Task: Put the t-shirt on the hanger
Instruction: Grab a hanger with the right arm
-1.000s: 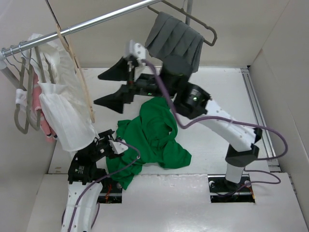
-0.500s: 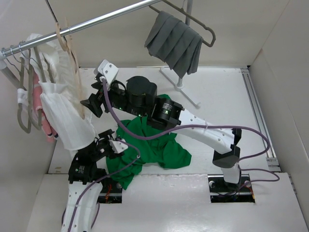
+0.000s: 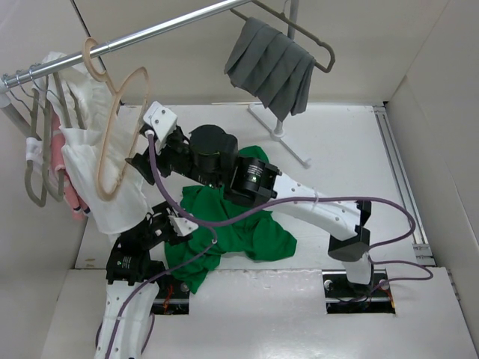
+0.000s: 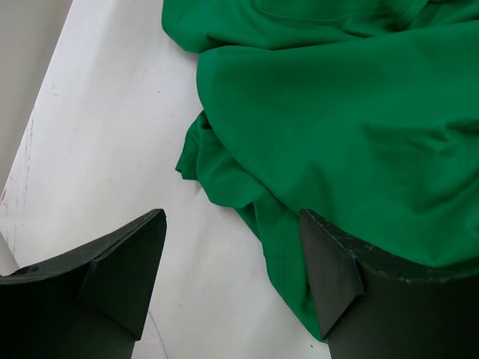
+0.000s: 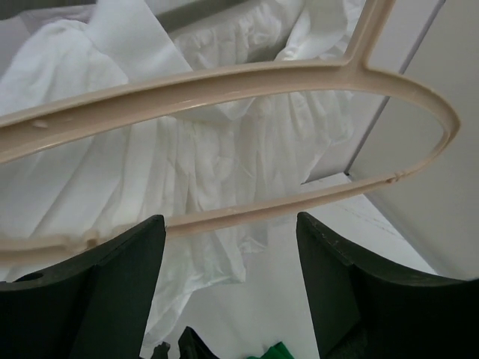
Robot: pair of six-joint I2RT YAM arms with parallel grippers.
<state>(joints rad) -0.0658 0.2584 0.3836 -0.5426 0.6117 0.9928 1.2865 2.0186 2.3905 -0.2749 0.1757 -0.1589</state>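
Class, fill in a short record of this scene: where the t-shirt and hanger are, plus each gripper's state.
t-shirt: crumpled on the table, not yet hung
hanger: hanging on the rail, beside white garments
left gripper: open, above the t-shirt's edge
right gripper: open, facing the hanger, not gripping it

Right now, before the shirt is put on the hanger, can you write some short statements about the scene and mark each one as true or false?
1. The green t-shirt lies crumpled on the table. True.
2. The beige hanger lies on the table. False: it hangs from the rail.
3. The right hand is open. True.
4. The left hand is shut on the t-shirt. False: it is open and holds nothing.
5. A grey cloth hangs on the beige hanger. False: this hanger is bare; the grey cloth hangs further right.
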